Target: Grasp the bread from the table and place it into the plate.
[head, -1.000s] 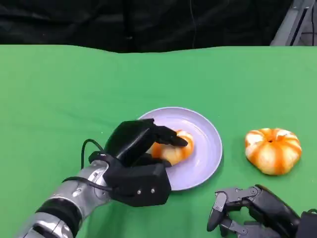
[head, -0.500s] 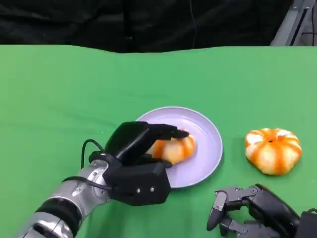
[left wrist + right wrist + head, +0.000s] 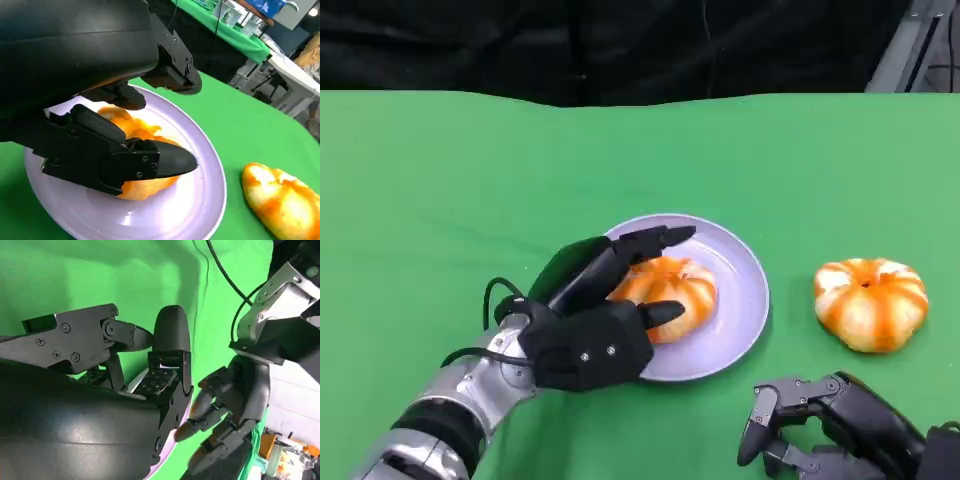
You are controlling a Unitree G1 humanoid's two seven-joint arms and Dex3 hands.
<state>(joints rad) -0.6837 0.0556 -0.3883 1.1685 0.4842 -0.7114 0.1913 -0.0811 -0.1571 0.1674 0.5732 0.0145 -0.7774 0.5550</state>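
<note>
Bread (image 3: 665, 296) is sitting on the lavender plate (image 3: 740, 272), and the left hand (image 3: 592, 322) is hovering right around it with fingers spread apart, not gripping anything. Another bread roll (image 3: 871, 303) is lying on the green table (image 3: 440, 190) off to the right. Right hand (image 3: 825, 425) is resting near the table's edge, fingers loosely curled, holding nothing.

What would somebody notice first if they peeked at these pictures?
Probably the orange-striped bread lying in the lavender plate in the middle of the green table, with the black left hand spread around it. Then a second bread sitting on the table off to the right, and the right hand resting near the front edge.
</note>
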